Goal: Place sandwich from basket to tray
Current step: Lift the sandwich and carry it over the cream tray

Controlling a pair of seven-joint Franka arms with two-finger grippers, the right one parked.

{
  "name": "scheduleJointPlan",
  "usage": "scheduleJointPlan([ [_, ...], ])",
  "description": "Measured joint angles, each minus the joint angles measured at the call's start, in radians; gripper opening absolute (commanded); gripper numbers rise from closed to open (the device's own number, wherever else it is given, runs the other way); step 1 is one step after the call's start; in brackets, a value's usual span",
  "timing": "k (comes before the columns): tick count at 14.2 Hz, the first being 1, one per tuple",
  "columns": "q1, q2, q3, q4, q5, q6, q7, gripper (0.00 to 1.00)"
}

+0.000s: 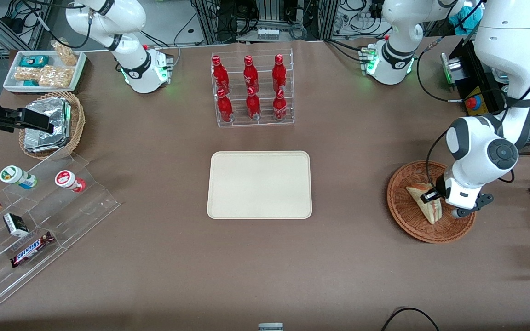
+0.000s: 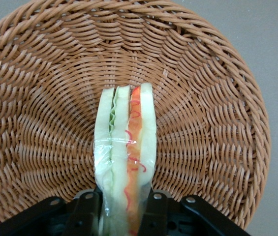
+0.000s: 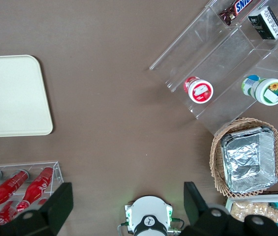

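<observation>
Tray (image 1: 259,185) sits bare, well apart from the gripper (image 1: 432,196) toward the parked arm's end of the table. Basket (image 1: 430,202) lies directly under the gripper. Sandwich (image 1: 426,202) stands on edge in the basket, between the fingers.

Gripper narrowed around the wedge, a finger (image 2: 85,210) pressed to each bread face (wrap looks slightly pinched). Judgement: grasp made, lift pending. Raise straight up to clear the wicker rim before traversing; keep the squeeze light, since soft bread may deform or slip.

Wrist view shows finger contact and filling layers; front view shows the tray and the route.
</observation>
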Motion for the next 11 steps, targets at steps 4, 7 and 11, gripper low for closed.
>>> scheduleJointPlan([
  [4,-0.012,-0.064,-0.016,0.045,0.000,-0.172,0.001,0.15],
  [7,-0.113,-0.135,-0.035,0.079,-0.001,-0.346,-0.016,0.15],
  [11,-0.363,-0.143,-0.048,0.131,-0.008,-0.409,-0.147,0.16],
])
